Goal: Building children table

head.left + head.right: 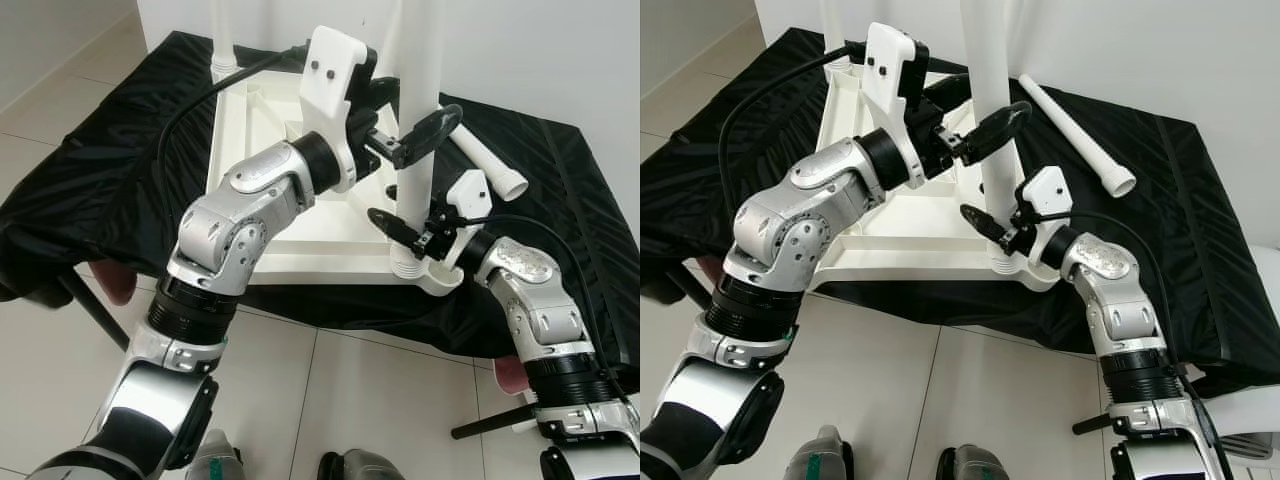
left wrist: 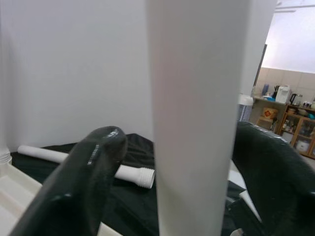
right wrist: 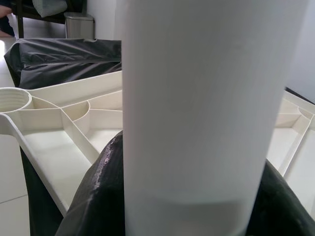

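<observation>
A white children's table top [image 1: 300,265] lies upside down on a black cloth [image 1: 100,170]. A white leg [image 1: 418,60] is held upright beside its near right corner socket. My left gripper [image 1: 420,105] straddles this leg partway up, open; in the left wrist view a gap shows between one finger [image 2: 74,187] and the leg [image 2: 197,118]. My right gripper [image 1: 405,225] is shut on the same leg near its lower end, its fingers [image 3: 98,196] pressed against both sides of the leg [image 3: 206,98]. A second leg [image 1: 222,35] stands at the far left corner.
A loose white leg [image 1: 490,165] with a threaded end lies on the cloth to the right of the table top. An unfilled threaded socket [image 3: 15,101] shows at another corner. White walls rise behind. Pale floor tiles [image 1: 330,400] lie in front, with a black rod [image 1: 490,420] at lower right.
</observation>
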{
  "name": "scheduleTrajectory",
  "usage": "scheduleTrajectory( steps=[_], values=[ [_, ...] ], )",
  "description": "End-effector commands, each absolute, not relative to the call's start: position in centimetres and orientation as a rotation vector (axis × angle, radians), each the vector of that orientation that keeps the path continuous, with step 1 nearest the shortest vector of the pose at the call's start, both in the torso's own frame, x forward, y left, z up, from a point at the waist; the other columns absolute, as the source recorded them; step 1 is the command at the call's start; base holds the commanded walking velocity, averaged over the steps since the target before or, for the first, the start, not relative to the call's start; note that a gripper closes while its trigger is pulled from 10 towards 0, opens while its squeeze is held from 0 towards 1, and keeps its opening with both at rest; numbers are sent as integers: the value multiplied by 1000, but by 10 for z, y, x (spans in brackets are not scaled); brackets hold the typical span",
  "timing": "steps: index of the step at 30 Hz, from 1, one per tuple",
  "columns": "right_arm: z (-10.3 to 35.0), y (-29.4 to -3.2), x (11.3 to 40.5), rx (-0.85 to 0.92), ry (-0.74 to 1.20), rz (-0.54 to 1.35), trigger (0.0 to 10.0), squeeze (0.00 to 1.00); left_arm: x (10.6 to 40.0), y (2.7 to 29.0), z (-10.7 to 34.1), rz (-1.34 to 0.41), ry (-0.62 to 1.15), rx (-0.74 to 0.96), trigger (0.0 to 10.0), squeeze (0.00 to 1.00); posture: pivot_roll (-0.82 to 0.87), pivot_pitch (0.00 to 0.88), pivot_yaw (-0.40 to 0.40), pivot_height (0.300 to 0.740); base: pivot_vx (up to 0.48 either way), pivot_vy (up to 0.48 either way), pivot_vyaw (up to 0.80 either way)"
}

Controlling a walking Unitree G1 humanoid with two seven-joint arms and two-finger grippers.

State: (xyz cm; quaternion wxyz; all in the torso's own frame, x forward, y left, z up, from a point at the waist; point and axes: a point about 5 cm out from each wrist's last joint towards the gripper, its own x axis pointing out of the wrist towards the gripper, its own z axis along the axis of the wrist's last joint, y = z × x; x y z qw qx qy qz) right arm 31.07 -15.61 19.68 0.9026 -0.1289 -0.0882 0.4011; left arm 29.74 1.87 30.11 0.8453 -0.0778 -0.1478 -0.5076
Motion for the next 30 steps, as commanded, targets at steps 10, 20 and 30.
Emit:
scheduleTrajectory(
  steps=[10,20,30],
  values=[
    [202,-161,313,-300,-205,816,10000,0,272,8,300,-1353,-325,-162,0,0,62,41,-98,740,0,0,0],
    [205,-162,315,-317,-230,807,10000,0,269,8,299,-1393,-304,-173,0,0,62,46,-99,740,0,0,0],
    [206,-161,318,-250,-217,792,10000,1000,273,7,299,-1332,-308,-117,10000,0,61,49,-104,740,0,0,0]
  ],
)
